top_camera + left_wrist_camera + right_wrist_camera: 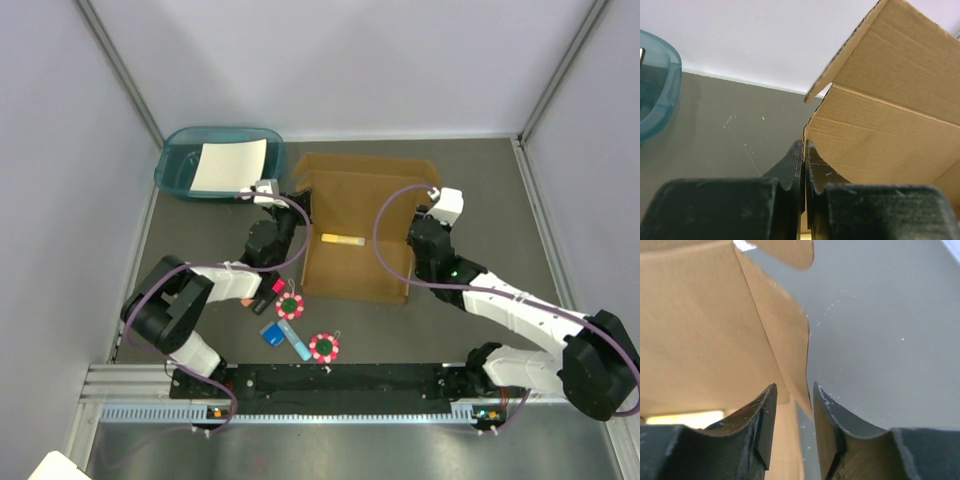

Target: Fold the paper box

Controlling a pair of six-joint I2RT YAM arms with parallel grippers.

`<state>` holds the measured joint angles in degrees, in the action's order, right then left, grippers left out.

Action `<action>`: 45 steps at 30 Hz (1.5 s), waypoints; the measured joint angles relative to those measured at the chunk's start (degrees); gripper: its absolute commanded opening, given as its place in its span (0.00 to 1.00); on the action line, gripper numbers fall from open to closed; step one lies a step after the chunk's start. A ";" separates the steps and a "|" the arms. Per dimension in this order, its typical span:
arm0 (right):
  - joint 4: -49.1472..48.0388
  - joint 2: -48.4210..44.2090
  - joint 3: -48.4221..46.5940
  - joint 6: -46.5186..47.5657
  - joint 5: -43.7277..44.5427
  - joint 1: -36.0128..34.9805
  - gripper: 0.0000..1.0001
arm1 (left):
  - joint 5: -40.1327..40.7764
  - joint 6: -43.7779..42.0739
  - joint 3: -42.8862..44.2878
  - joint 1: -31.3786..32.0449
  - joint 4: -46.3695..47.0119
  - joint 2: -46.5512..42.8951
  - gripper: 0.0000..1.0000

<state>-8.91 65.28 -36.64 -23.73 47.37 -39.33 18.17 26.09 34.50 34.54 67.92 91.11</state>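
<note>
Grey desk point(480, 200), brown paper box point(350, 275) mid-desk, side walls partly raised. Left fingers point(790, 165) pressed together, pinching left wall; right fingers point(762, 415) slightly spread astride right wall. Best: grip right wall near crease, raise both evenly.

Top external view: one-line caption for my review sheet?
Two arms flank the half-folded paper box: left hand pinching its left wall, right hand open around the right wall.

The paper box point(350, 272) is matt corrugated cardboard; the tray point(174, 168) glossy translucent plastic (tabletop point(480, 200) matt, scuffed).
</note>
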 measured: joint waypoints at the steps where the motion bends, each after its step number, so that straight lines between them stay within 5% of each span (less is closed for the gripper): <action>1: 1.79 -0.02 -0.33 0.76 -0.37 0.09 0.49 | -0.87 -0.92 0.33 -0.46 -0.52 -0.15 0.00; 12: 9.55 -5.70 -4.13 8.07 -8.85 4.59 0.70 | -4.96 -7.82 0.52 -2.21 -2.56 -1.38 0.00; 19: 14.58 -7.56 -13.09 9.75 -29.92 21.53 0.72 | -16.24 -14.78 4.92 -4.15 -5.73 -0.94 0.00; 27: 17.79 -7.48 -16.02 13.25 -46.95 24.76 0.70 | -31.67 -16.33 10.49 -9.73 -8.68 3.06 0.00; 45: 21.68 3.04 -15.98 17.92 -43.63 24.87 0.62 | -36.98 -14.93 11.17 -11.17 -9.64 5.01 0.00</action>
<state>12.78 68.31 -52.62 -5.80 3.75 -14.46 -18.81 11.16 45.67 23.38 58.28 96.12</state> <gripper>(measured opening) 0.603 0.042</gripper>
